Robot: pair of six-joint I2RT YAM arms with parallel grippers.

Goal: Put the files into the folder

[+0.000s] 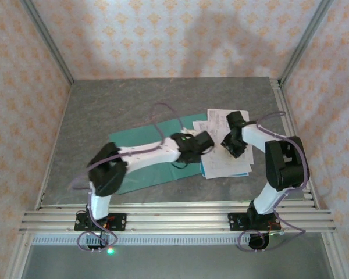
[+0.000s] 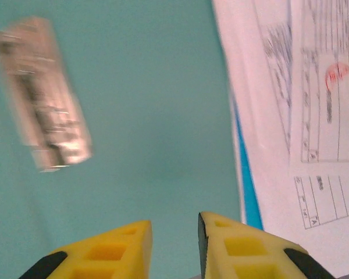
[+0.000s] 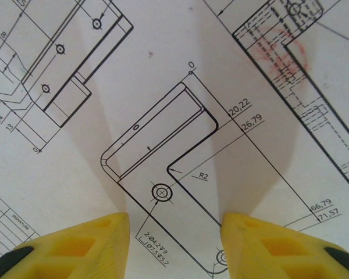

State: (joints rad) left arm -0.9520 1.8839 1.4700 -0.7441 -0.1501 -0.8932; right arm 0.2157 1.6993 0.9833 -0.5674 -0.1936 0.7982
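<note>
The teal folder (image 1: 141, 135) lies open and flat on the grey table. The files (image 1: 221, 125), white sheets with black line drawings, lie fanned at its right edge. My left gripper (image 1: 206, 142) hovers at the sheets' left edge. In the left wrist view my left gripper (image 2: 174, 232) stands slightly open with nothing between its yellow fingers, over bare folder (image 2: 157, 116) card, with the metal clip (image 2: 43, 93) blurred at the left and the files (image 2: 291, 104) at the right. My right gripper (image 1: 231, 148) is over the sheets. My right gripper (image 3: 174, 232) is open, fingertips close above a printed drawing on the files (image 3: 163, 116).
A thin blue strip (image 2: 250, 197) shows under the sheets' left edge. Aluminium rails (image 1: 174, 218) run along the near edge, and metal posts (image 1: 46, 40) frame the patterned walls. Bare grey table (image 1: 134, 99) lies behind the folder.
</note>
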